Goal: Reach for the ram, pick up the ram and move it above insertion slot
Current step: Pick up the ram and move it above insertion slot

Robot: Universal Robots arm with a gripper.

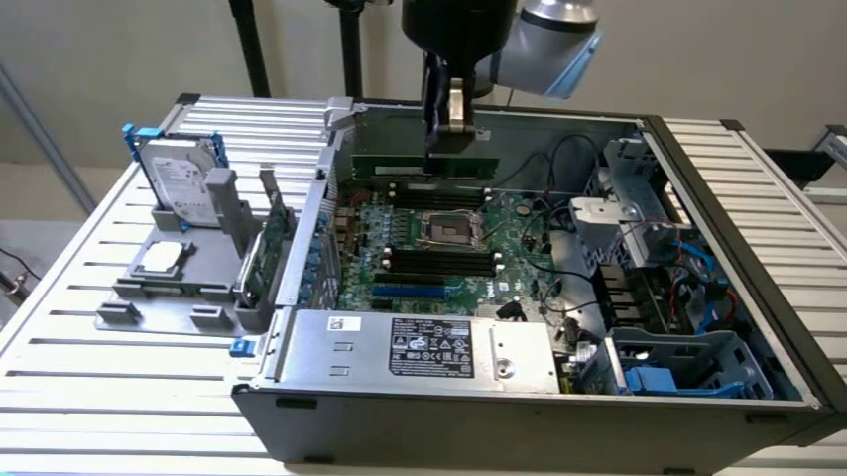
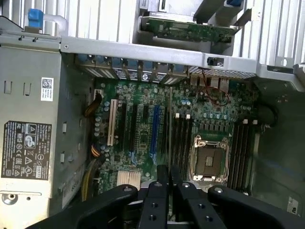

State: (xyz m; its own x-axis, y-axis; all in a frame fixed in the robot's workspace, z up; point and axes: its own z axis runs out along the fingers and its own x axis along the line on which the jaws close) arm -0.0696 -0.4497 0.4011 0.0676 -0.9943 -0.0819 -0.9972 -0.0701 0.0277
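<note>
My gripper (image 1: 450,137) hangs over the back part of the open computer case (image 1: 741,288) and is shut on the ram (image 1: 391,167), a long narrow green stick held level and on edge above the motherboard (image 1: 397,283). In the wrist view the ram (image 2: 170,124) runs edge-on as a thin line out from between the black fingers (image 2: 155,200), over the black memory slots (image 2: 181,138) beside the CPU socket (image 2: 208,160). More black slots (image 1: 423,260) lie in front of the socket (image 1: 447,230) in the exterior view.
At the exterior view's left, a grey holder (image 1: 133,297) carries a silver hard drive (image 1: 179,178), a CPU chip (image 1: 159,258) and a broader green expansion card (image 1: 272,238). Inside the case are the power supply (image 1: 411,347), cables (image 1: 562,228) and a blue drive cage (image 1: 688,362).
</note>
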